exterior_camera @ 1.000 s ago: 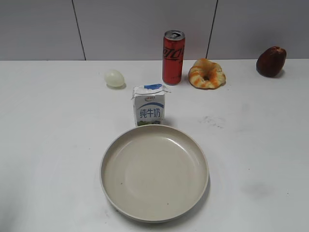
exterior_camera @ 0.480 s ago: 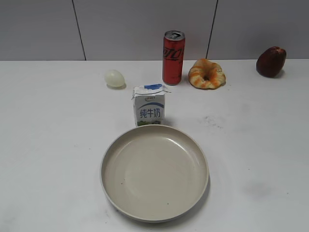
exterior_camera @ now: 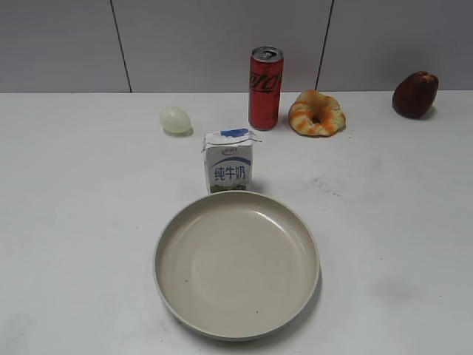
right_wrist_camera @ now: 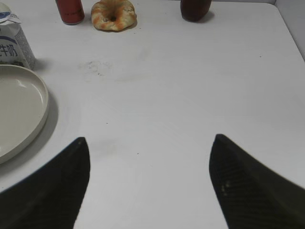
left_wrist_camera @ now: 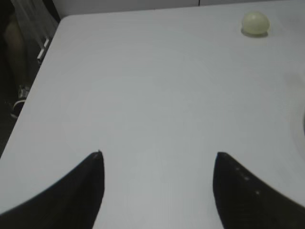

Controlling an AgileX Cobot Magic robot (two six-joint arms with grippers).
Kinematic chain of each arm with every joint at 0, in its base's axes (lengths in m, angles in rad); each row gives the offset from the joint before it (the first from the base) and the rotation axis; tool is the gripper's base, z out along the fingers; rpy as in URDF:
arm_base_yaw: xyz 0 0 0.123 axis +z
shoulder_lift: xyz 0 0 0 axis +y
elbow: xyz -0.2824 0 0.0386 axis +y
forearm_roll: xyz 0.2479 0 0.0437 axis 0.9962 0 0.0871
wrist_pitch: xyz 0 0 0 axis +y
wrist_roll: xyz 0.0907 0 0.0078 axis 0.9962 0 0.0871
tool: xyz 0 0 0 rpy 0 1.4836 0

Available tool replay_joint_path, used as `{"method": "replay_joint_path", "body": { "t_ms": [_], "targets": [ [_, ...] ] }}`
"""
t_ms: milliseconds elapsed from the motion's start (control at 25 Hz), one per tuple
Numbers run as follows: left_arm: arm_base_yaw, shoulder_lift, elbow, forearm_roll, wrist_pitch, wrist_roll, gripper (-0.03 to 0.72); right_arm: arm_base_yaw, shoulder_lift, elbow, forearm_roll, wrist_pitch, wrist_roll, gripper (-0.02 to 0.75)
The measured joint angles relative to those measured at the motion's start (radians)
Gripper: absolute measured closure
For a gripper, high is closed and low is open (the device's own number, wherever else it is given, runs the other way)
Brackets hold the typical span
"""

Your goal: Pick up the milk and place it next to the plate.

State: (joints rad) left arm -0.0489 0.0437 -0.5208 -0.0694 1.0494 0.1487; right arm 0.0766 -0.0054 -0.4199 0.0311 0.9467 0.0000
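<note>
The milk (exterior_camera: 228,161), a small white carton with blue lettering and a blue top flap, stands upright just behind the plate (exterior_camera: 170,296), a large round beige plate at the table's front middle. The carton (right_wrist_camera: 13,44) and the plate's rim (right_wrist_camera: 40,107) also show at the left of the right wrist view. My left gripper (left_wrist_camera: 158,155) is open and empty over bare table. My right gripper (right_wrist_camera: 149,139) is open and empty over bare table, right of the plate. Neither gripper shows in the exterior view.
A red soda can (exterior_camera: 265,78) stands behind the milk. A croissant (exterior_camera: 316,112) lies right of the can, a dark red fruit (exterior_camera: 414,94) at the far right, a pale egg (exterior_camera: 175,119) at the left. The table's left edge (left_wrist_camera: 35,90) shows in the left wrist view.
</note>
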Motion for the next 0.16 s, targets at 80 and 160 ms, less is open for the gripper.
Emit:
{"method": "replay_joint_path", "body": {
  "t_ms": [80, 160],
  "targets": [
    [0.000, -0.038, 0.004, 0.000, 0.000, 0.000, 0.146, 0.000, 0.000, 0.000, 0.000, 0.000, 0.000, 0.150],
    [0.000, -0.046, 0.006, 0.000, 0.001, 0.000, 0.147, 0.000, 0.000, 0.000, 0.000, 0.000, 0.000, 0.150]
  ]
}}
